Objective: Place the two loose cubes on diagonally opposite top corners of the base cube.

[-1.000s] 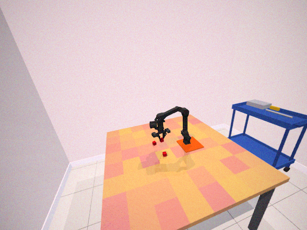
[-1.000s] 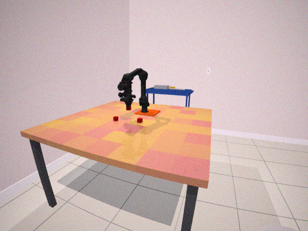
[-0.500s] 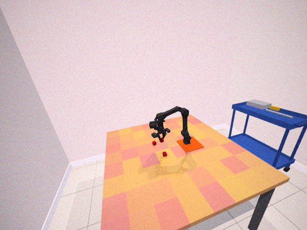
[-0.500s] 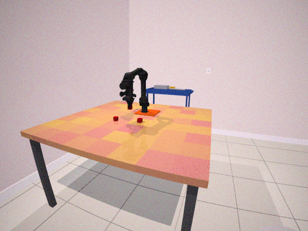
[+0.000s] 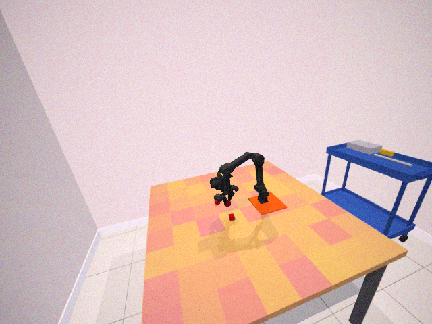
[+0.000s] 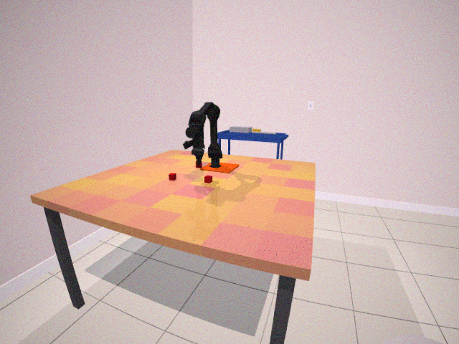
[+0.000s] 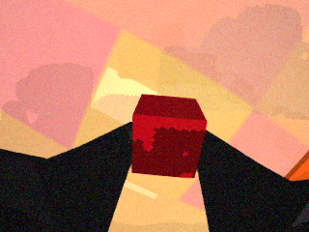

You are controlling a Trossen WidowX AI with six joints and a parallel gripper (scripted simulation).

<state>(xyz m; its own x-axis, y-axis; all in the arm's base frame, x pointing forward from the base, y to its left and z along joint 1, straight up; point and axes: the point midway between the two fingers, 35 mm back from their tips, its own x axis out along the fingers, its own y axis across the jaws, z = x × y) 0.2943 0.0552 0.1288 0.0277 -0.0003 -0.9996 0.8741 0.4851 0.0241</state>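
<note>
My gripper (image 5: 224, 200) (image 6: 199, 161) (image 7: 166, 133) is shut on a red cube (image 5: 227, 203) (image 6: 199, 164) (image 7: 169, 134) and holds it a little above the table. The cube sits level between the two dark fingers in the wrist view. A second red cube (image 5: 231, 217) (image 6: 208, 179) rests on the table nearer the arm's base. A third red cube (image 5: 217, 201) (image 6: 172, 176) rests on the table on the far side of the gripper from the base. All three look alike, so I cannot tell which one is the fixed base cube.
The arm stands on an orange mat (image 5: 275, 208) (image 6: 230, 168) (image 7: 303, 169) on the checkered table (image 5: 244, 279) (image 6: 241, 236). A blue cart (image 5: 383, 163) (image 6: 259, 136) with a grey box stands beyond the table's edge.
</note>
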